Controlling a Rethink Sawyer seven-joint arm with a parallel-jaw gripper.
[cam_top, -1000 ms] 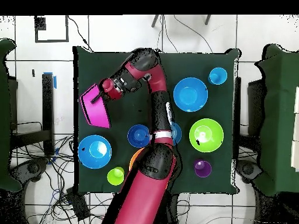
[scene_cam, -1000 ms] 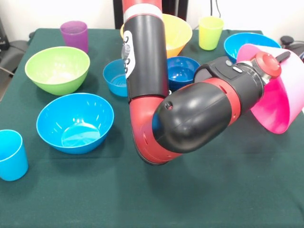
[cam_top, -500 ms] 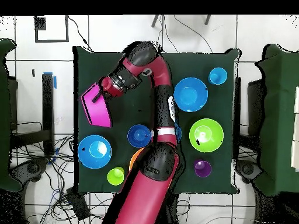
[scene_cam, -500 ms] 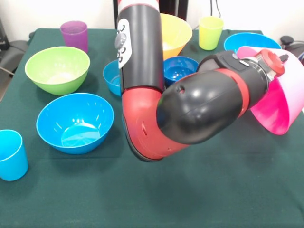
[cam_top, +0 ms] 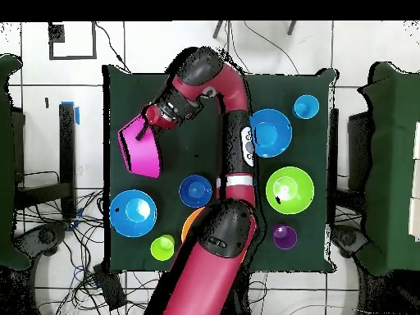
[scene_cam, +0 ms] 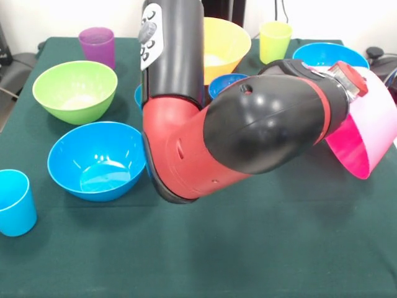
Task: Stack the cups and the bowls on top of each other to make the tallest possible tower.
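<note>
Since the earlier frames my red and black arm [scene_cam: 248, 133] has swung its elbow closer to the front camera, and the big glossy pink plastic bowl [scene_cam: 366, 133] has stayed at about the same height and tipped further onto its side. From the front, that pink bowl hangs at the right edge with its opening turned toward the camera, carried at the wrist; the gripper is hidden behind the red cap and the bowl's rim, so I cannot tell how its fingers stand. I judge the tilt comes from gripping the rim alone. Behind the arm sits the big yellow-orange plastic bowl [scene_cam: 226, 40], with the small dark-blue bowl [scene_cam: 226, 84] just in front of it. The medium green bowl [scene_cam: 74, 90], a medium blue bowl [scene_cam: 97, 159], the purple tumbler [scene_cam: 97, 45], the yellow-green tumbler [scene_cam: 275, 41] and the light-blue tumbler [scene_cam: 13, 202] stand apart on the green tablecloth [scene_cam: 248, 248].

Overhead, the pink bowl [cam_top: 139, 148] sits well apart from the yellow-orange bowl [cam_top: 190, 221], which peeks out beside the arm. No tower is built yet; everything stands singly.
</note>
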